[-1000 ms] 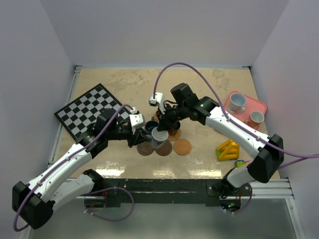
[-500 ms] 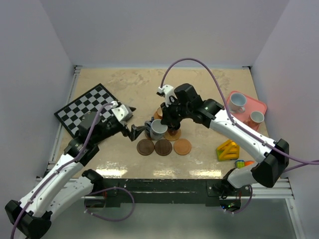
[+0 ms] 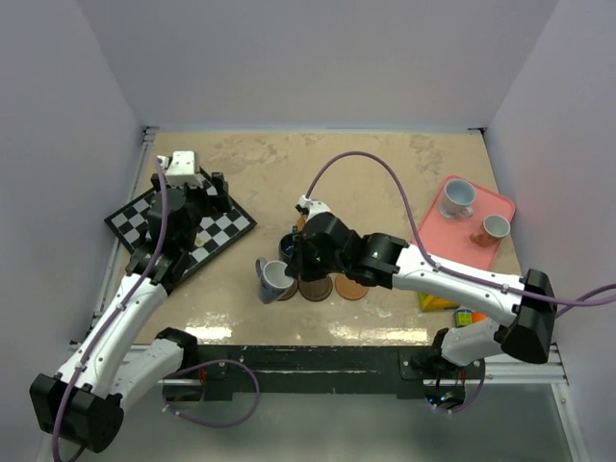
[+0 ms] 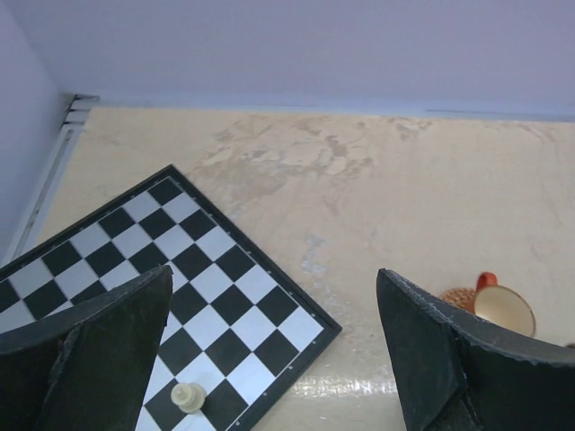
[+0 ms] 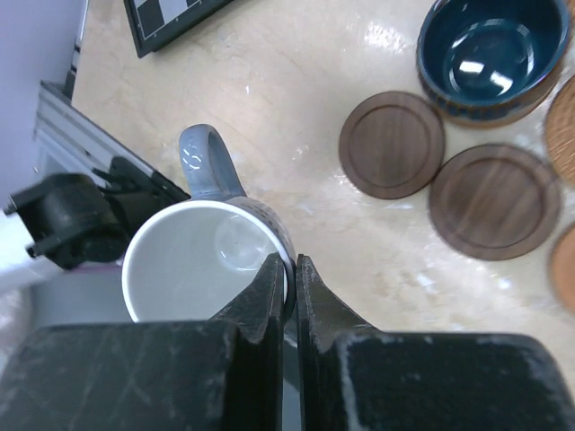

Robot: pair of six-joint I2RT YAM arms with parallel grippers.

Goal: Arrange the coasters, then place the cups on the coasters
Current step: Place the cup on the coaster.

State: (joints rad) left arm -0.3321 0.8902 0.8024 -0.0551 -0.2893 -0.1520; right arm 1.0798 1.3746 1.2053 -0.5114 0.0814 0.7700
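Observation:
My right gripper (image 5: 289, 269) is shut on the rim of a grey cup (image 5: 202, 260) with a white inside, held well above the table near its front (image 3: 270, 279). Beside it lie two dark brown coasters (image 5: 392, 144) (image 5: 492, 200), and orange-tan coasters (image 5: 562, 117) show at the frame's edge. A dark blue cup (image 5: 494, 49) stands behind them. In the left wrist view an orange-tan cup (image 4: 503, 310) sits by a woven coaster (image 4: 460, 296). My left gripper (image 4: 274, 274) is open and empty above the chessboard (image 4: 180, 269), far left of the cups (image 3: 214, 192).
A pink tray (image 3: 478, 214) at the right holds a light blue-grey cup and a pinkish-brown cup. A pale pawn (image 4: 187, 395) stands on the chessboard. A yellow block (image 3: 435, 302) and small coloured pieces (image 3: 467, 315) lie by the right arm's base.
The left gripper opened, let go of the grey cup and drew back left over the chessboard. The right gripper carried the cup toward the table's near left.

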